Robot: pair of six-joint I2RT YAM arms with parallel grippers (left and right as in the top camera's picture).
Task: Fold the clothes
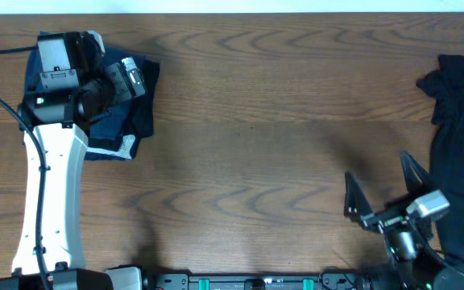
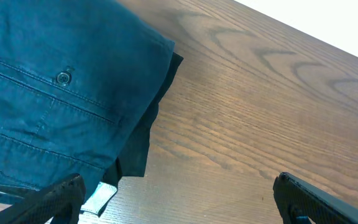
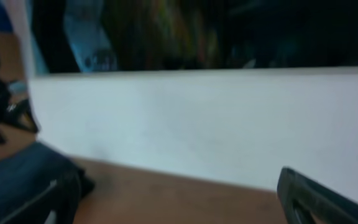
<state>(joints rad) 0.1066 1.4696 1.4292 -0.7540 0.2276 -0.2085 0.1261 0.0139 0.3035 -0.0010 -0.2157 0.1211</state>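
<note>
The clothes lie in two places. A folded navy-blue, denim-like piece (image 1: pixel 127 121) rests at the table's back left, and a rumpled black cloth (image 1: pixel 461 145) lies at the right edge. My left gripper (image 1: pixel 135 80) hovers open over the navy piece's right side. In the left wrist view the navy cloth (image 2: pixel 55 93) shows a buttoned pocket, black cloth (image 2: pixel 142 146) under it and a white label (image 2: pixel 99 199). The left gripper (image 2: pixel 179 208) holds nothing. My right gripper (image 1: pixel 377 169) stands open near the front right, just left of the black cloth, and is empty. The right wrist view is blurred.
The brown wooden table (image 1: pixel 256 137) stretches between the two piles. A white wall (image 3: pixel 197 124) runs along the table's far edge in the right wrist view, with a dark cloth (image 3: pixel 23 186) at its lower left. The left arm's white link (image 1: pixel 51 201) crosses the table's left side.
</note>
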